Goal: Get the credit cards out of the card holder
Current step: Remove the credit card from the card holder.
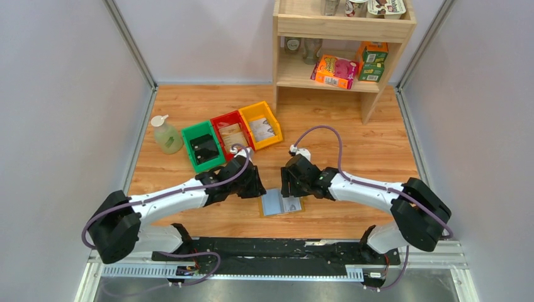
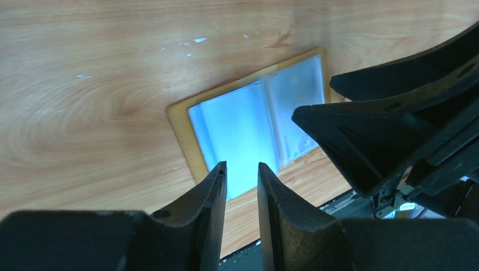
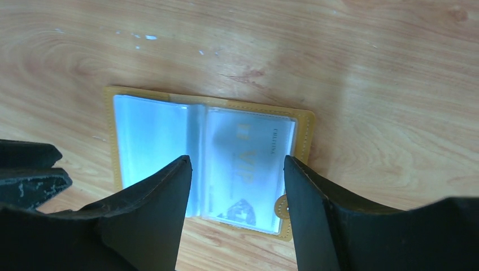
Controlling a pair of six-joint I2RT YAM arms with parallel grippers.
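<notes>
Card holder (image 3: 169,141) lies opened flat on the tabletop (image 1: 352,151), beneath both end effectors. Left end effector (image 2: 242,183): narrowly parted, empty. Right end effector (image 3: 237,186): wide open, empty, straddling the sleeved credit card (image 3: 251,164). Risk: pinching sleeve with card would drag the unpinned holder.
</notes>
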